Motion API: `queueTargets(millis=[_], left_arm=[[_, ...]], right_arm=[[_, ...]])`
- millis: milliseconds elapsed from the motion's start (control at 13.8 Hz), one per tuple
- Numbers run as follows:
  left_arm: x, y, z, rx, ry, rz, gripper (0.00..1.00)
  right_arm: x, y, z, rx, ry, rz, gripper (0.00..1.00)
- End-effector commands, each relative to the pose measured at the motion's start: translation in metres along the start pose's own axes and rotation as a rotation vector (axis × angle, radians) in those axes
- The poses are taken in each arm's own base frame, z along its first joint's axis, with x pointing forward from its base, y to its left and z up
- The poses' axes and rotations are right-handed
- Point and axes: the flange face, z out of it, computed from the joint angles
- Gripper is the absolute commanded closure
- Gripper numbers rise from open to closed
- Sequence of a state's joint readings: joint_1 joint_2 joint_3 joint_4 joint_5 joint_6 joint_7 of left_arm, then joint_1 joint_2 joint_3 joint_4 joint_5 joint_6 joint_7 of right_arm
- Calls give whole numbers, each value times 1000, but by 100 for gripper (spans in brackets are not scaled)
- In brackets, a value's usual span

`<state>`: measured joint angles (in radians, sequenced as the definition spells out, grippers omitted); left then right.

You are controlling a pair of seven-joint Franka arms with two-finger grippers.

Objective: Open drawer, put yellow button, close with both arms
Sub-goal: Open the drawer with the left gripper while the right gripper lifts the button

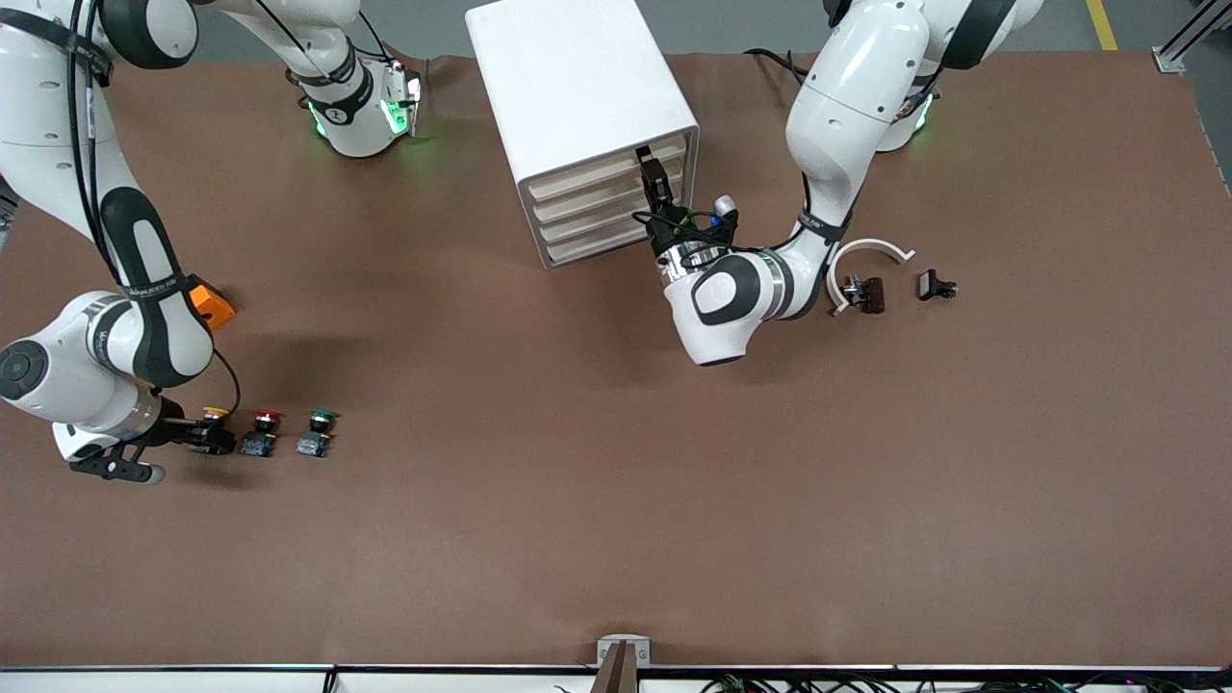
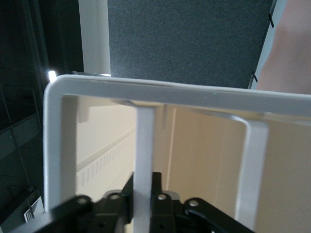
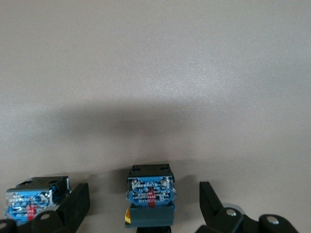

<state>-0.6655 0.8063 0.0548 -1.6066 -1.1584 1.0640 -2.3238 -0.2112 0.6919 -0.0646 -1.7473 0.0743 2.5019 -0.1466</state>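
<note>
1. My right gripper (image 1: 214,438) is down at the desk (image 1: 616,500) near the right arm's end, jaws spread wide to either side of the yellow button (image 1: 214,416), not closed on it. In my right wrist view the yellow button (image 3: 149,194) sits between my fingers (image 3: 73,206) with gaps on both sides.
2. The yellow button heads a short row with a red button (image 1: 262,433) and a green button (image 1: 317,433), all resting on the desk.
3. My left gripper (image 1: 651,171) is at the front of the white cabinet (image 1: 577,96), at the drawer (image 1: 604,171). My left jaws are nearly shut; I cannot tell whether they are moving.
4. The drawer is the top one of four and looks shut.
5. An orange cube (image 1: 212,303) lies beside my right arm.
</note>
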Motion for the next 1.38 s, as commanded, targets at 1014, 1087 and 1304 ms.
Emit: queueTargets(millis=[1014,1087,1304], left_arm=[[46,-44,-122,-111,-182,10,100],[48,-44,-128,-112,-192,14,100],[56,-47,-146,-125,-220,30,100]], right_arm=[[2,8,3,17,-8,-21,100],[4,4,-2,22,-20,-22,100],[15,-3,-30,47,-106,-31,100]])
